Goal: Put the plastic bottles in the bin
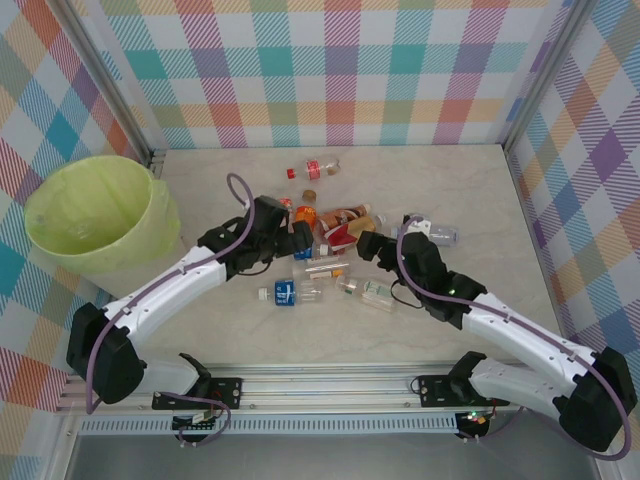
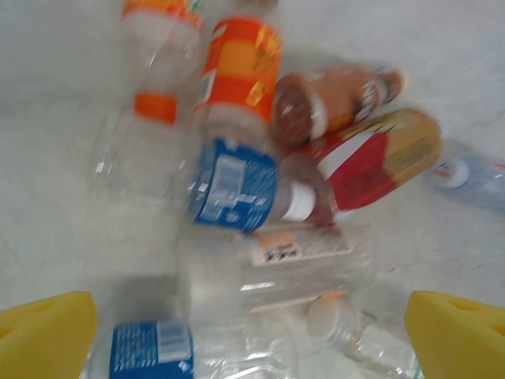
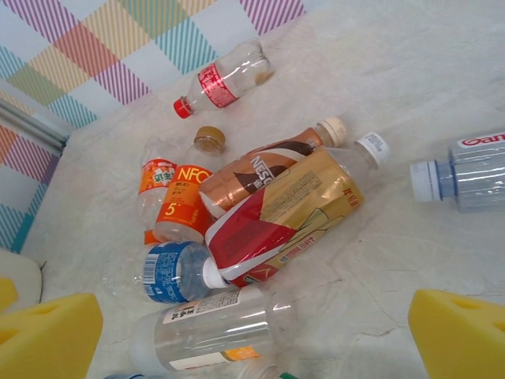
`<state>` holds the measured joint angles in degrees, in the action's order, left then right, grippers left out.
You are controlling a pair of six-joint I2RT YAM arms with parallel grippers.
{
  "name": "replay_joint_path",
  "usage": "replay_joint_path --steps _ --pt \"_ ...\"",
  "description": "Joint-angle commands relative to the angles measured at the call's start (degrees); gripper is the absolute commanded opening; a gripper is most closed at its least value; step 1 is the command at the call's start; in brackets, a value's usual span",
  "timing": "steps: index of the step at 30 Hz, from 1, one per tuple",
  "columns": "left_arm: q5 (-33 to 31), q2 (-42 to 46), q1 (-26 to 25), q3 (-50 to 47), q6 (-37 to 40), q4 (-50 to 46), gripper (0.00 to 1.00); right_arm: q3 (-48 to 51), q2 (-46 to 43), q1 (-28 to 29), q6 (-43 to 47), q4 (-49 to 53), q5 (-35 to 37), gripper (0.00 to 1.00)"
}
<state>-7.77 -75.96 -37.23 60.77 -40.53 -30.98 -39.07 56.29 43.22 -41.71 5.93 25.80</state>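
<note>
Several plastic bottles (image 1: pixel 330 235) lie in a heap at mid-table. The lime-green lined bin (image 1: pixel 95 215) stands far left, with nothing visible inside it. My left gripper (image 1: pixel 300 240) hovers open at the heap's left side. In its wrist view the yellow pads (image 2: pixel 43 335) flank a clear white-labelled bottle (image 2: pixel 276 268) and a blue-labelled one (image 2: pixel 233 185). My right gripper (image 1: pixel 368 245) is open at the heap's right side. Its pads (image 3: pixel 458 332) frame a clear bottle (image 3: pixel 213 328), with a red-and-gold bottle (image 3: pixel 284 213) beyond. Neither gripper holds anything.
A red-labelled bottle (image 1: pixel 318 168) lies apart near the back wall. A blue-labelled bottle (image 1: pixel 290 292) and a clear one (image 1: pixel 370 292) lie nearer the arms, and another clear bottle (image 1: pixel 440 235) is at the right. Checked walls enclose the table.
</note>
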Motion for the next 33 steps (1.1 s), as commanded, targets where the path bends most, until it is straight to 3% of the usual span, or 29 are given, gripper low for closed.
replay_joint_path --steps 1,8,15,18,22,27,33 --pt "3.2 4.6 -1.3 -4.9 -12.4 -2.1 1.00 1.0 -1.5 0.3 -1.2 1.0 2.2 1.00" --pt "0.8 14.3 -1.5 -16.0 -32.5 -0.8 1.00 4.5 -3.2 0.3 -1.6 -0.1 2.4 1.00" --pt "9.0 7.7 -1.1 -13.2 -55.7 -6.9 1.00 5.1 -5.1 0.3 1.1 1.1 2.0 1.00" --pt "12.2 4.5 -1.1 -11.9 -61.7 -9.0 1.00 6.7 -6.7 0.3 2.3 0.2 2.2 1.00" --pt "12.5 2.7 -1.7 -14.4 -70.7 -4.3 0.99 7.8 -8.6 0.3 2.4 0.1 2.1 1.00" --pt "9.8 -1.0 -1.7 -12.5 -72.2 -2.8 0.98 8.8 -9.8 0.3 2.7 0.0 2.1 1.00" --pt "11.7 -6.9 -1.7 -17.4 -78.1 9.4 0.90 8.4 -9.4 0.3 3.5 0.5 1.5 1.00"
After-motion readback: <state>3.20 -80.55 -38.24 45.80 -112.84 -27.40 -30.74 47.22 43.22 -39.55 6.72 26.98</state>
